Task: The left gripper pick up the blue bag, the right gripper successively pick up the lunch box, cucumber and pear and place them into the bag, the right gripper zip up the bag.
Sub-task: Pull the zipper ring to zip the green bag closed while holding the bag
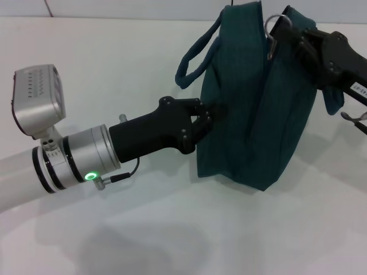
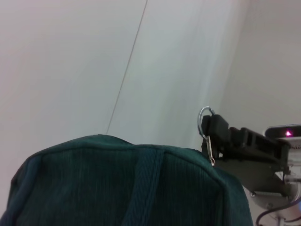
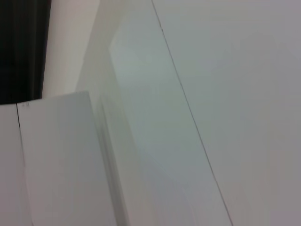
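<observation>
Two black grippers hold one blue bag (image 1: 252, 114) upright on the white table (image 1: 114, 69), its base resting on the surface and its top seam drawn closed along the visible length. One looped handle (image 1: 192, 63) droops off the bag's left side; a flat strap (image 2: 146, 188) runs down the fabric in the left wrist view. The left gripper (image 1: 205, 119) presses in from the robot's left at mid-height, its fingers pinched tight on a fold of the bag's side panel. The right gripper (image 1: 275, 40) comes in from the upper right at the bag's top corner, fingers clamped on the silver ring (image 1: 272, 22), with the zipper pull hanging below it; the left wrist view shows the same ring (image 2: 205, 117) poking up beside that gripper's black body. A grey cable (image 1: 355, 120) hangs under the right arm. Lunch box, cucumber and pear do not appear in any view. Bare tabletop stretches wide in front of the bag and to its left, with the table's far edge close behind the bag's top. The right wrist view shows only pale panels and a dark area at the upper left.
</observation>
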Robot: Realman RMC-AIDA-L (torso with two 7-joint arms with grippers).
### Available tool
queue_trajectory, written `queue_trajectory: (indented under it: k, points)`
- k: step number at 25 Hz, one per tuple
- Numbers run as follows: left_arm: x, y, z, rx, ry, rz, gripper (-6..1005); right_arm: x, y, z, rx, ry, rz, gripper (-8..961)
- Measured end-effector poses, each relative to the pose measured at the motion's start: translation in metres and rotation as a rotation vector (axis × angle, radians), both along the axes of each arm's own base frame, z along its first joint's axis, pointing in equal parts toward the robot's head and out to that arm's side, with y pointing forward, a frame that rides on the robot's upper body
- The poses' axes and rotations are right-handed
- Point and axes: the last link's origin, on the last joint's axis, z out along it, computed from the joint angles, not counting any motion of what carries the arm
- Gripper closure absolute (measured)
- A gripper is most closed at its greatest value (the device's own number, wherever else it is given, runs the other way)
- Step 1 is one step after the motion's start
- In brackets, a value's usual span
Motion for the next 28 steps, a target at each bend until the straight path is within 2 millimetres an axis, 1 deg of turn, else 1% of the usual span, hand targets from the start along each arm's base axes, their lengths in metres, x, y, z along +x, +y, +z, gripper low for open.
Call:
queue_trajectory:
  k: [7,21,28]
  points:
    - [0.001,-0.003,-0.002,-0.02,0.012,-0.023,935,-0.001,-0.002,0.005,-0.039,0.06,-0.013,943]
    - [0.004,-0.021,-0.003,-0.09,0.013,-0.124,933,0.001,0.0,0.005,-0.04,0.054,-0.035,943]
    - [0.004,-0.025,-0.006,-0.119,0.025,-0.146,933,0.002,0.0,0.005,-0.041,0.053,-0.038,943]
